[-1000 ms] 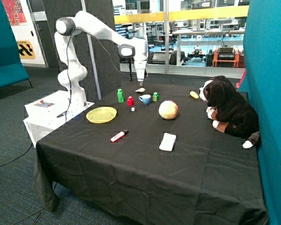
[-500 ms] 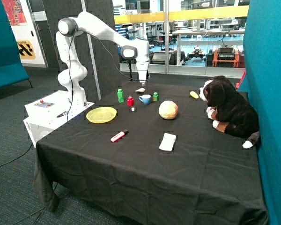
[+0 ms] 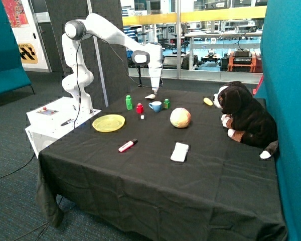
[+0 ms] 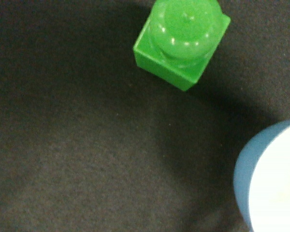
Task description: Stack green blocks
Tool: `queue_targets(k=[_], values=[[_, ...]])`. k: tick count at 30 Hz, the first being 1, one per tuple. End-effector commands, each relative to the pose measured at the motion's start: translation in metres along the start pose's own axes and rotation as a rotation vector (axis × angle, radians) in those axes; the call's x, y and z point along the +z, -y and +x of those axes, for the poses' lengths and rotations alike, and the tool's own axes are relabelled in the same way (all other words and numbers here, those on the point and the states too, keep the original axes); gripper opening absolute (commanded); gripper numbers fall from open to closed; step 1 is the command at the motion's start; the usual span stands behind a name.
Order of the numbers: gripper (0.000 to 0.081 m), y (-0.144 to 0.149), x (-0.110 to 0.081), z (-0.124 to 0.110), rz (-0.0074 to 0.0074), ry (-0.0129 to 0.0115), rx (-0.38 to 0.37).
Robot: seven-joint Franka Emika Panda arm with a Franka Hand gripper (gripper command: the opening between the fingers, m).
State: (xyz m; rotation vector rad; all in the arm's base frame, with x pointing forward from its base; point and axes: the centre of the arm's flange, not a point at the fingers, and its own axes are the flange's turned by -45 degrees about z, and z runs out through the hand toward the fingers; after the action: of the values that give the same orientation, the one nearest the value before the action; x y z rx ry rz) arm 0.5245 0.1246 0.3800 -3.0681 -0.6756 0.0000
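- The white arm reaches out over the far side of the table, its gripper [image 3: 156, 92] pointing straight down above the black cloth [image 3: 155, 186], just behind the blue cup [image 3: 155, 106] and the single green block [image 3: 166, 103].
- From where I stand I cannot tell whether the fingers are spread or pressed together; nothing seems to hang from them.
- That single green block [image 4: 182, 41] sits alone on the cloth just beside the cup [image 4: 270, 179]: glossy plastic, square-sided, with a round stud on top.
- The taller green stack [image 3: 129, 102] stands upright further along, near the small red block [image 3: 139, 108], which has much the same studded shape. It looks like two blocks, one on the other, so the stacking seems partly done.
- The cup is smooth, blue outside and pale inside.
- The cloth is matte, finely woven, and drapes over the table edge in folds.
- A round yellow plate [image 3: 109, 122] lies flat near the corner by the robot's base.
- A red marker [image 3: 127, 145] and a flat white rectangular thing [image 3: 179, 151] lie nearer the front.
- A soft-looking pastel ball [image 3: 180, 117] rests mid-table, and a furry black, white and brown plush dog [image 3: 246, 119] slumps against the teal wall.
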Motion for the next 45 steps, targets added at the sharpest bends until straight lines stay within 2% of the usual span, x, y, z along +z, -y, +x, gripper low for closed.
queue_targets(k=[1, 5, 6, 22, 28, 33, 34, 36, 45], values=[[0.0332, 0.005, 0.003, 0.010, 0.0000, 0.0000, -0.017], [0.0336, 0.008, 0.003, 0.013, 0.0000, 0.0000, -0.022], [0.0403, 0.009, 0.003, 0.014, 0.0000, 0.0000, -0.023], [0.0420, 0.010, 0.010, 0.015, 0.0000, 0.0000, -0.021], [0.0510, 0.009, 0.012, 0.016, 0.0000, 0.0000, -0.018], [0.0543, 0.010, 0.014, 0.017, 0.0000, 0.0000, -0.017], [0.0525, 0.011, 0.014, 0.017, 0.0000, 0.0000, -0.018], [0.0557, 0.011, 0.015, 0.018, 0.0000, 0.0000, -0.019], [0.0495, 0.013, 0.022, 0.022, 0.0000, 0.0000, -0.010]])
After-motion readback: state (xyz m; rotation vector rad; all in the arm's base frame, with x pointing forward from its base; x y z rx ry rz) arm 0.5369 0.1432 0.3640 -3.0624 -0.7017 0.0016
